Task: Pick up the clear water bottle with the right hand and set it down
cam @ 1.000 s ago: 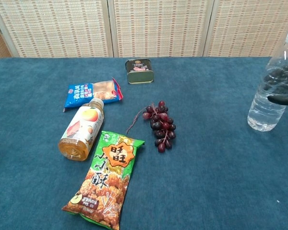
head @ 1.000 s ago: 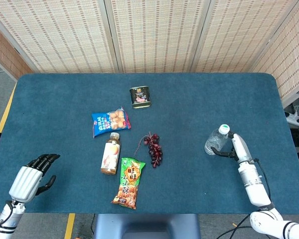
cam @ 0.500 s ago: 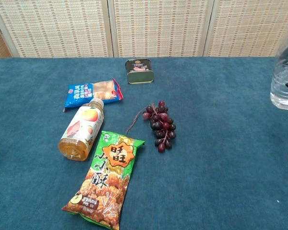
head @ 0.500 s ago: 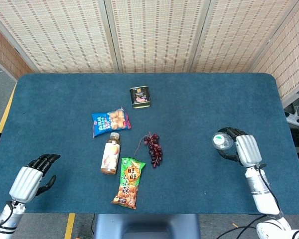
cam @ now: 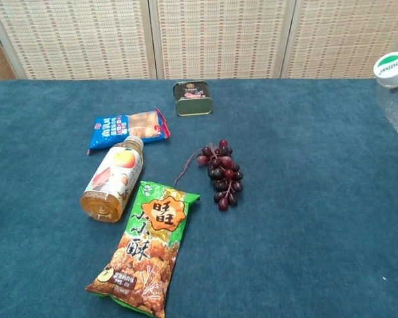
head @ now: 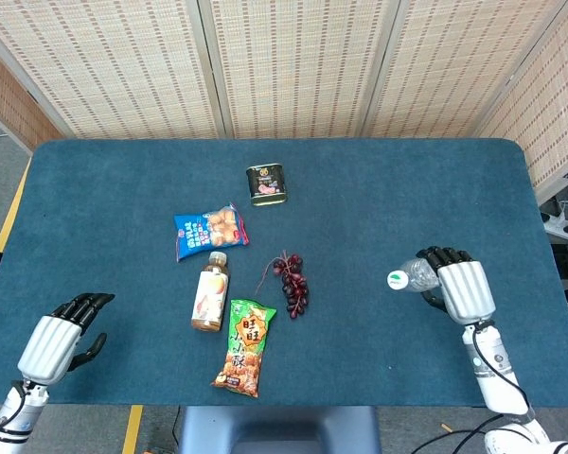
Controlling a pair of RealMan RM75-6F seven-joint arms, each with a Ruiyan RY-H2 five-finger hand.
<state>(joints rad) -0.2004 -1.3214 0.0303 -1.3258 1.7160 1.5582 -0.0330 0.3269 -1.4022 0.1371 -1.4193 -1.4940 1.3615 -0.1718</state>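
Observation:
My right hand [head: 459, 288] grips the clear water bottle [head: 412, 276] at the right of the blue table [head: 360, 208], with its fingers wrapped round the body. The bottle is lifted and tilted, its white cap [head: 398, 280] pointing left. In the chest view only the bottle's cap and shoulder [cam: 397, 89] show at the right edge; the hand is out of that frame. My left hand [head: 62, 336] hangs at the table's near left corner, fingers curled, holding nothing.
Mid-table lie a dark tin [head: 266, 183], a blue snack bag [head: 210, 230], an orange juice bottle [head: 209, 296] on its side, a bunch of dark grapes [head: 292, 281] and a green snack bag [head: 247, 345]. Woven screens stand behind the table.
The right hand has raised the bottle off the table and tipped it from upright toward the left. The left hand has not moved.

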